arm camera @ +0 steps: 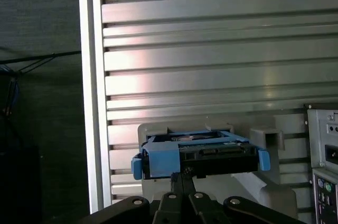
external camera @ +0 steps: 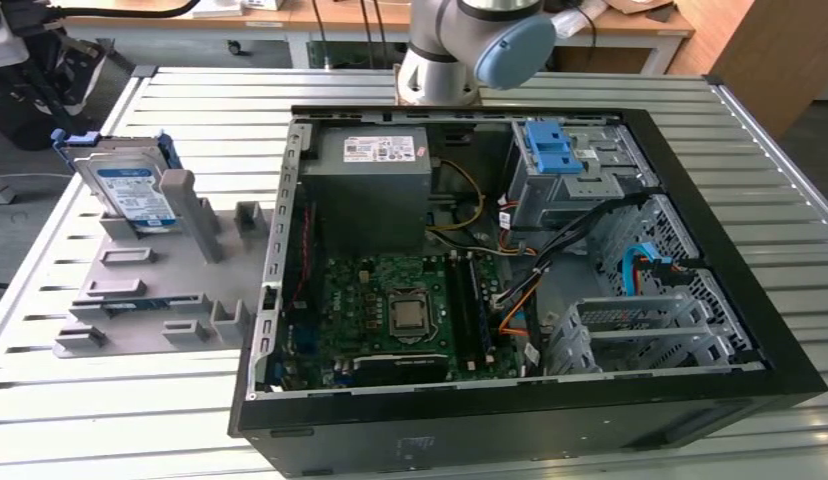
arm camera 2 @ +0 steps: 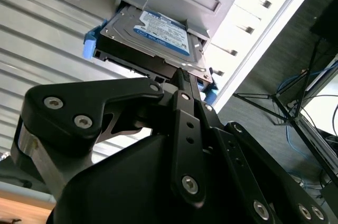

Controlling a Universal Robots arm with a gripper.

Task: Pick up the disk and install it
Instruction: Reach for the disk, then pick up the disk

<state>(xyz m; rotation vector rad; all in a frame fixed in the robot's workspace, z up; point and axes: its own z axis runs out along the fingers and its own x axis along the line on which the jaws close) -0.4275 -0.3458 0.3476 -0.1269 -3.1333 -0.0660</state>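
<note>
The disk (external camera: 131, 190) is seen propped on edge in a grey holder (external camera: 147, 290) at the exterior view's left, towards the far side of the slatted table (external camera: 67, 400), well apart from the open PC case (external camera: 521, 410). No lift is shown: the blue carrier is seated in the holder's slot, label side facing the exterior camera. In both wrist views the disk (arm camera 2: 158, 36) (arm camera: 203, 155) is framed just past the gripper (arm camera 2: 182, 73) (arm camera: 180, 174), which is aimed at the carrier's edge. The jaws are drawn together to a narrow point w/ nothing between them, so nothing is held; contact w/ the carrier can't be confirmed from these angles, and it is judged as approach only. The arm (external camera: 454, 50) is mounted at the far edge of the table, behind the case. Inside the case, the PSU (external camera: 374, 170) is fitted far-left, the mobo (external camera: 401, 300) lies near-left, and a drive cage w/ a blue latch (external camera: 554, 150) is seen at the far right. Progress is judged as early: pickup not yet made, jaws not yet opened for a grasp, and transfer to the case and seating in a bay all left to be done.
</note>
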